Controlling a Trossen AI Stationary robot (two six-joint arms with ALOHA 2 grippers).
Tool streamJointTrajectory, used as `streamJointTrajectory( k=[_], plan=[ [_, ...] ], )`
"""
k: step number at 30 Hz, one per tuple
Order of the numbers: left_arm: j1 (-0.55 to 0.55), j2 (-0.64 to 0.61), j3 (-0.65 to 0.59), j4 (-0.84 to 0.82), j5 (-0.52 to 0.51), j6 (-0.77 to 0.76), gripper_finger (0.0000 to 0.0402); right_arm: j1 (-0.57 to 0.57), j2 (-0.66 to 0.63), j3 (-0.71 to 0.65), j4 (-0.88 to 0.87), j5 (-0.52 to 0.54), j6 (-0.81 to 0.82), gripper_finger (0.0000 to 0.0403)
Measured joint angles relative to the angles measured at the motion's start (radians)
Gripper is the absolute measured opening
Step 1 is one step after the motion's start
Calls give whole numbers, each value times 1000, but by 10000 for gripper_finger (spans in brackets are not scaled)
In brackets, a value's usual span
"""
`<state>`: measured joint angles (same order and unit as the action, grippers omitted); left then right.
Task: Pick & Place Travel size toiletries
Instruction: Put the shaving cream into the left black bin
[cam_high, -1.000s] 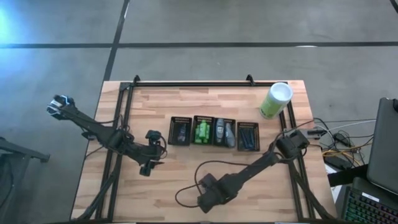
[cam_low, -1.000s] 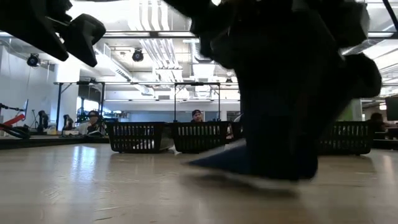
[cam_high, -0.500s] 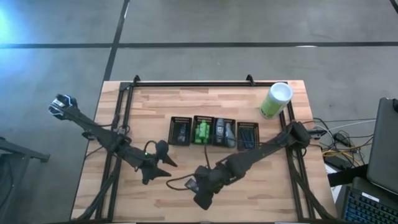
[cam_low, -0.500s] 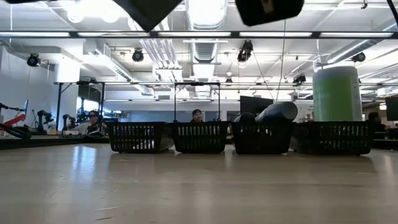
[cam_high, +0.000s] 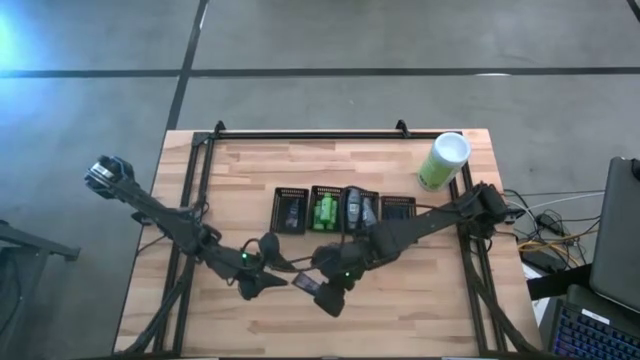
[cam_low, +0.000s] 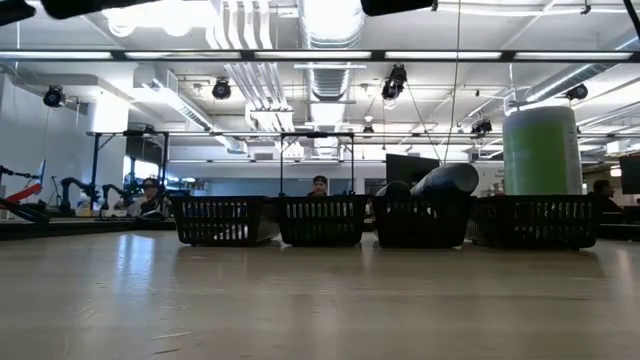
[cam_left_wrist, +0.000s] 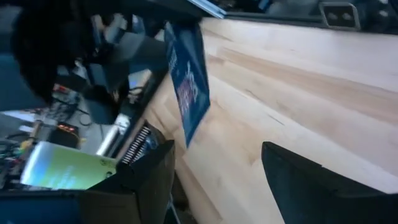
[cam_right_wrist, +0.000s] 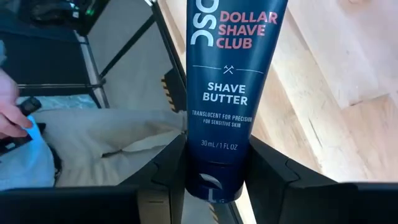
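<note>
The table (cam_high: 400, 300) is seen from straight overhead in the high view, with both arms and 4 baskets (cam_high: 344, 212) taken in. The same baskets (cam_low: 321, 221) are viewed level from table-top height in the low view, facing the room behind. Each wrist view is set close behind its own fingers (cam_right_wrist: 273, 168), and the navy tube (cam_right_wrist: 227, 93) is shared by both.
</note>
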<state>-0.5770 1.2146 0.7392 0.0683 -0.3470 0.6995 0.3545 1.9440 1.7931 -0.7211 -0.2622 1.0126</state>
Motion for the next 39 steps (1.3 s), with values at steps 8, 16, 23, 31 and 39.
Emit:
streamJointTrajectory(
  k=[8,16,23,31,39],
  plan=[
    [-2,38,8,167,-51,54,243,-5,-7,0,13,0,-2,116],
    [-2,93,22,175,-49,54,240,-16,-7,0,54,0,-4,116],
    [-2,120,54,174,-89,42,158,-14,-7,0,55,-9,-3,116],
    [-6,125,66,168,-90,41,52,-23,-7,0,53,-11,0,120],
    [-18,128,79,130,-115,-7,27,-38,-7,0,48,-12,0,134]
  ],
)
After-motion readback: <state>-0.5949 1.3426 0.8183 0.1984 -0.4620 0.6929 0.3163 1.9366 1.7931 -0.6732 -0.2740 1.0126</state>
